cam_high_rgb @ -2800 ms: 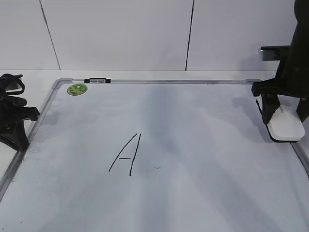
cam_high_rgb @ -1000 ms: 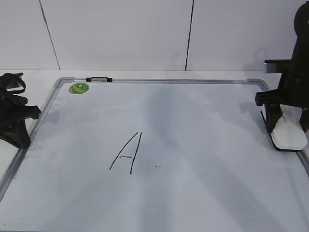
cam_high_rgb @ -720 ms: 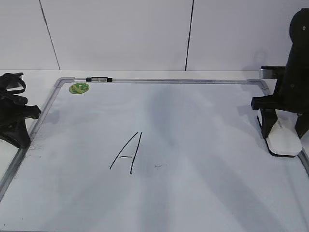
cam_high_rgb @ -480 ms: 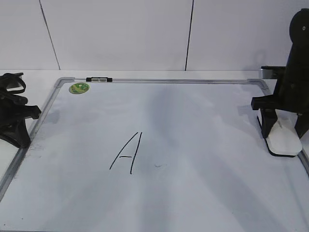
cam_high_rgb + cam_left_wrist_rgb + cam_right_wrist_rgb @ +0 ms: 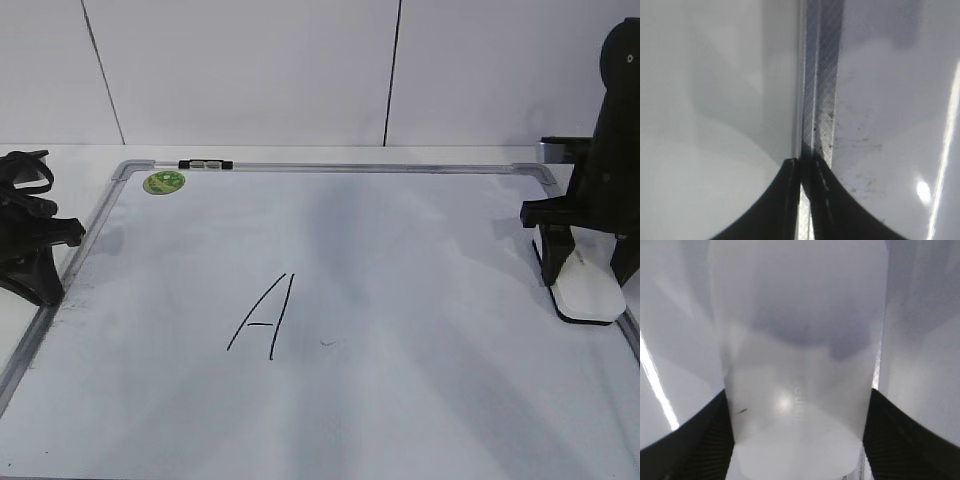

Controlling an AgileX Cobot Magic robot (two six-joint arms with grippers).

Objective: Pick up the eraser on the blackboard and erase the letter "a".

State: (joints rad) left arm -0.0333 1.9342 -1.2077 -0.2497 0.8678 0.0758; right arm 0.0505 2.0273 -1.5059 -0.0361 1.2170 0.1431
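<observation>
The eraser (image 5: pixel 590 297), white with a black underside, rests on the blackboard (image 5: pixel 420 260) at its right edge. My right gripper (image 5: pixel 587 268) stands over it with a finger on each side, shut on it. In the right wrist view the eraser (image 5: pixel 797 365) fills the gap between the fingers (image 5: pixel 695 440) of the right gripper (image 5: pixel 797 440). No whole letter "a" shows; only a tiny faint stroke (image 5: pixel 327 343) lies right of the capital A (image 5: pixel 262 318). My left gripper (image 5: pixel 42 288) is shut and empty at the board's left frame (image 5: pixel 822 75), also seen in the left wrist view (image 5: pixel 806 165).
A round green sticker (image 5: pixel 164 182) sits in the board's far left corner. A small black and silver clip (image 5: pixel 204 165) sits on the top frame. A white panelled wall (image 5: pixel 250 70) stands behind the board.
Earlier the right gripper and eraser were slightly further right and higher; they have moved a little left and down onto the board. The left arm has not moved.
</observation>
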